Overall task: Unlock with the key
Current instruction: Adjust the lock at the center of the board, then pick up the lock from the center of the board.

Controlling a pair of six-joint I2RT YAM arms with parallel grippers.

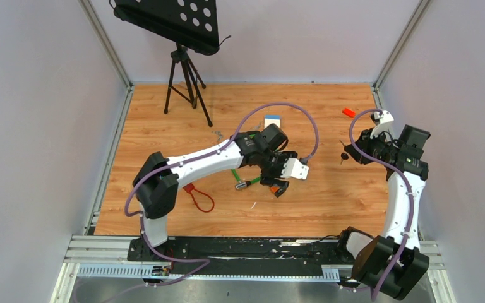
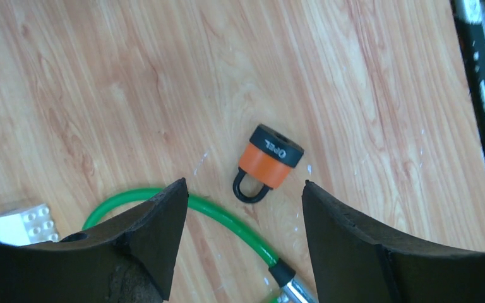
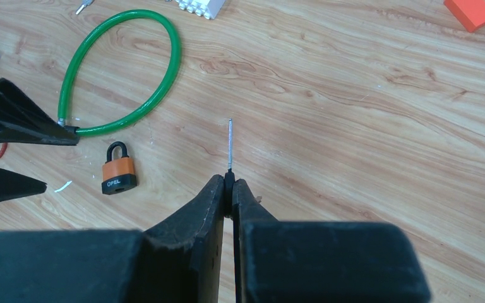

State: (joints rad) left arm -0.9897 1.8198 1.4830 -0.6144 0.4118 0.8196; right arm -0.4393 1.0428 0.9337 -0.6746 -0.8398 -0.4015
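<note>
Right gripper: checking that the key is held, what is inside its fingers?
A key: its thin metal blade sticks out of the shut right gripper. Its head is covered, pinched between the pads.

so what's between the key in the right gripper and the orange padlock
Nothing: the right wrist view shows only bare wooden table between the key, pinched in the right gripper, and the orange padlock.

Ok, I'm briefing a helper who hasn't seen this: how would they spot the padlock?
Start at the wooden table and find the green cable loop near its middle. The padlock lies flat on the wood just beside that loop, not touching it. Unlike the toy brick nearby, it has an orange body, a black shackle and a black base.
</note>
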